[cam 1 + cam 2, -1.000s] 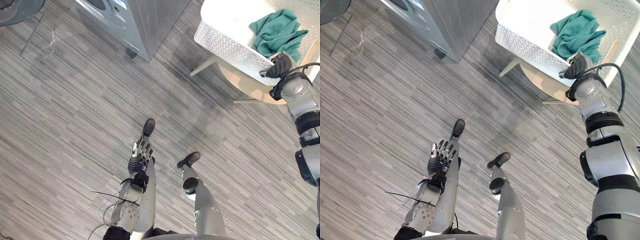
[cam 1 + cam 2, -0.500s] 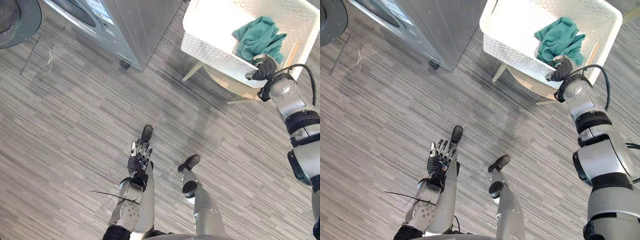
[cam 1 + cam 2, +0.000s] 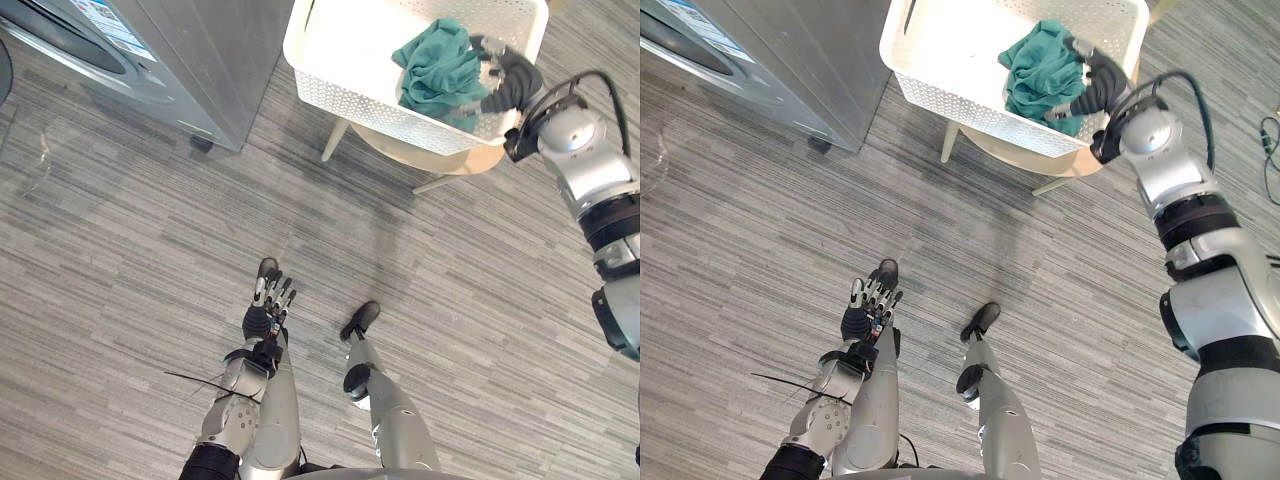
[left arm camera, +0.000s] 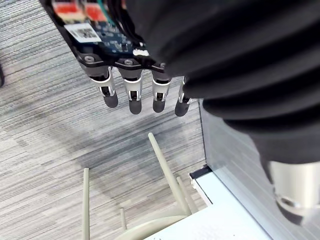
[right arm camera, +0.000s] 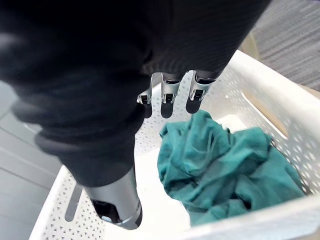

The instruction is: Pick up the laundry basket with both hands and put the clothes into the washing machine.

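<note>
Hovered right hand (image 3: 508,85) over basket (image 3: 350,95) at 1 o'clock, left hand (image 3: 268,305) at 6, fingers all open. Risked tipping it one-handed.

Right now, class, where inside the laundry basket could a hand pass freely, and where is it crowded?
Free: the laundry basket's bare bottom between the teal cloth and the wall nearest the washing machine. Crowded: the opposite end, where the cloth bunches below the open right hand. The left hand hangs over the floor.
</note>
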Robot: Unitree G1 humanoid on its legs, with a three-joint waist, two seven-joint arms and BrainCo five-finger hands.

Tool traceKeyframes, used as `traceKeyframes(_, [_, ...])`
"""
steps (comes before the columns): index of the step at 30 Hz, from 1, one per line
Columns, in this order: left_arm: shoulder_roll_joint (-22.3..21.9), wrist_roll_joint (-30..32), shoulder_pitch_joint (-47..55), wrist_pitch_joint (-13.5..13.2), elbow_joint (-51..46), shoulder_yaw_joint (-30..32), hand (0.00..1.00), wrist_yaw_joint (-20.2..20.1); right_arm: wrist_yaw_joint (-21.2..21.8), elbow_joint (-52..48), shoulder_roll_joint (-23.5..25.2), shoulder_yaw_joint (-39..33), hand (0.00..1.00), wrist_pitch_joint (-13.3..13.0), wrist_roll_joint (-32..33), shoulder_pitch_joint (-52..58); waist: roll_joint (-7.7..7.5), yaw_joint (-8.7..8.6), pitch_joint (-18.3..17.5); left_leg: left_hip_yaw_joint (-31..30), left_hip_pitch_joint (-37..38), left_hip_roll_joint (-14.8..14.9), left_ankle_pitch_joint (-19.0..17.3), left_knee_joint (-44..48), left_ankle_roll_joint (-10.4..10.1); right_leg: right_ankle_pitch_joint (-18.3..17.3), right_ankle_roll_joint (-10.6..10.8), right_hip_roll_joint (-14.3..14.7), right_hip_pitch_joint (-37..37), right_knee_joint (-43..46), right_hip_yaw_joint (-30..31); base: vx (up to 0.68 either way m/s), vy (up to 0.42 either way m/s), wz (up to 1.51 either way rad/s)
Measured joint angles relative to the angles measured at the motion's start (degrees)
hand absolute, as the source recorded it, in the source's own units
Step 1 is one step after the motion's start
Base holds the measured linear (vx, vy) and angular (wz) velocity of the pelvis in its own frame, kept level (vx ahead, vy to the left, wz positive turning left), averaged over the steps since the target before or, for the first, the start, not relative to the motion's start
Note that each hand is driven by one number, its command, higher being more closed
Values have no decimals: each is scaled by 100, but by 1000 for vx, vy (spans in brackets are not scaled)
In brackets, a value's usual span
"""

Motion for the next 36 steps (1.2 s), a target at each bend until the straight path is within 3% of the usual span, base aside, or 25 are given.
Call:
traceKeyframes(3, [140, 0, -37, -6, 2, -37, 0, -46, -52, 358, -25, 162, 0, -69, -121, -468, -111, 20, 44, -16, -71, -16, -9, 0, -5, 141, 12, 25, 28, -240, 34, 2, 4, -1])
traceKeyframes(6, [163, -1, -126, -20, 11, -30, 0, -22, -197, 817, -8, 211, 0, -63, -364, -776, -118, 137, 49, -57, -169, -41, -6, -1, -6, 163, 11, 25, -54, -242, 11, 13, 50, 5])
traceKeyframes(8, [99, -12, -151, -47, -9, -29, 0, 107, -582, 1362, 91, 220, 0, 74, -818, -1198, -106, 271, 116, -156, -313, -126, 1, -38, -2, 167, 7, -22, -162, -263, -71, 41, 63, 15])
traceKeyframes(12, [-68, -34, -154, -50, -53, -32, 0, 107, -729, 1679, 96, 419, 0, 206, -1457, -1400, -69, 306, 242, -296, -518, -208, 14, -47, 13, 170, 13, -96, -262, -268, -233, 71, 65, 22])
traceKeyframes(15, [-318, -271, -154, -34, -230, -34, 0, 109, -734, 1865, 210, 1100, 0, 334, -2142, -1611, -14, 330, 433, -320, -671, -308, 30, -84, 32, 164, 22, -188, -374, -271, -350, 88, 58, 17])
traceKeyframes(22, [-551, -502, -154, -91, -531, -265, 0, 106, -708, 2019, 158, 1402, 0, 385, -2307, -1773, 75, 338, 535, -302, -787, -361, 212, -393, 85, 124, 78, -248, -606, -272, -370, 27, 20, 2])
traceKeyframes(27, [-721, -506, -156, -91, -586, -646, 0, 82, -662, 2154, -493, 1432, 0, 413, -2359, -1986, 192, 451, 607, -423, -892, -416, 609, -1050, 57, 82, 133, -283, -921, -276, -521, 15, 27, 11])
traceKeyframes(28, [-734, -511, -152, -89, -613, -691, 0, 83, -748, 2231, -566, 1382, 100, 455, -2384, -1994, 193, 481, 606, -427, -997, -427, 641, -1121, 50, 90, 136, -293, -1026, -276, -547, 15, 25, 10])
traceKeyframes(36, [-967, -855, -157, -158, -1271, -741, 0, 109, -1219, 2251, -766, 804, 100, 576, -2419, -2043, 233, 477, 574, -379, -1164, -612, 705, -1174, 35, 160, 172, -472, -1213, -277, -523, 37, 53, 5])
